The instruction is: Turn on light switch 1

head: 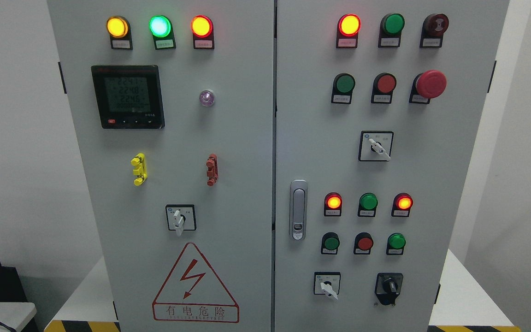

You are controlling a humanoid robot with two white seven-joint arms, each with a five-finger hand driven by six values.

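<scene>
**No hand in view, and several candidate switches on the cabinet**

Neither robot hand shows in the head view, so whether the fingers are spread or curled cannot be told.

Lowest on the grey cabinet (pixel 228 138), on the right door, sit a white-handled rotary switch (pixel 327 285) and, beside it, a black selector (pixel 389 287). Just above them runs a row of push buttons, the dark green button (pixel 330 243) leftmost, and above that a row of lamps in which the red lamp (pixel 333 202) glows. The door latch (pixel 298 210) stands left of these. On the left door a second white-handled switch (pixel 180 219) sits over the warning triangle (pixel 195 283). Higher still on the right door is a third one (pixel 376 146), then the red mushroom stop (pixel 430 84).

Which control is "light switch 1" cannot be told; the labels are too small to read. That is the main hazard: the look-alike controls sit near one another, so a reach could land on the wrong one, and a wide finger could press two neighbouring buttons at once
</scene>
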